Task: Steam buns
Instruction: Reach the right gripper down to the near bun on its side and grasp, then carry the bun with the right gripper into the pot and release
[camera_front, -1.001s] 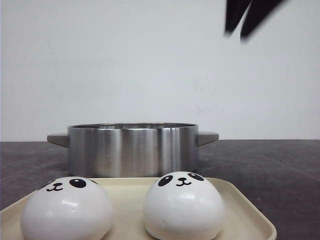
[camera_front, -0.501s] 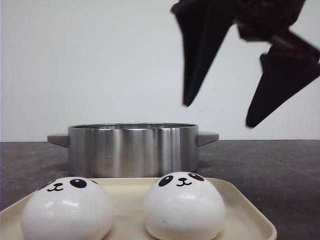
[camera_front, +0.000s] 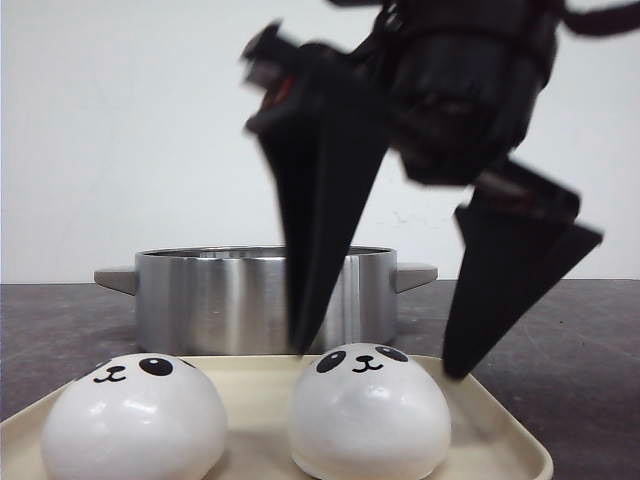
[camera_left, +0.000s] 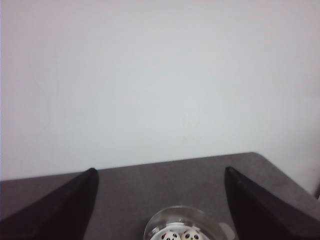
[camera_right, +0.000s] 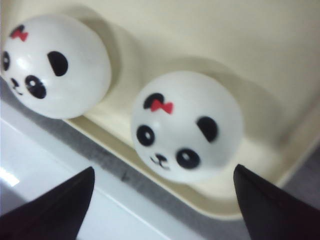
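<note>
Down from the top edge since a second ago, the right hand (camera_front: 375, 365) now straddles the right bun (camera_front: 368, 410) on the near tray (camera_front: 505, 425), fingers spread wide; the pot (camera_front: 265, 300) sits behind. Left hand (camera_left: 160, 200) idles open, farther off.

The right gripper (camera_front: 380, 365) looks blurry, and its top is cut off. It hides part of the pot (camera_front: 210, 300). The near edges of both buns (camera_front: 368, 412) and the tray (camera_front: 500, 425) are cut off.
</note>
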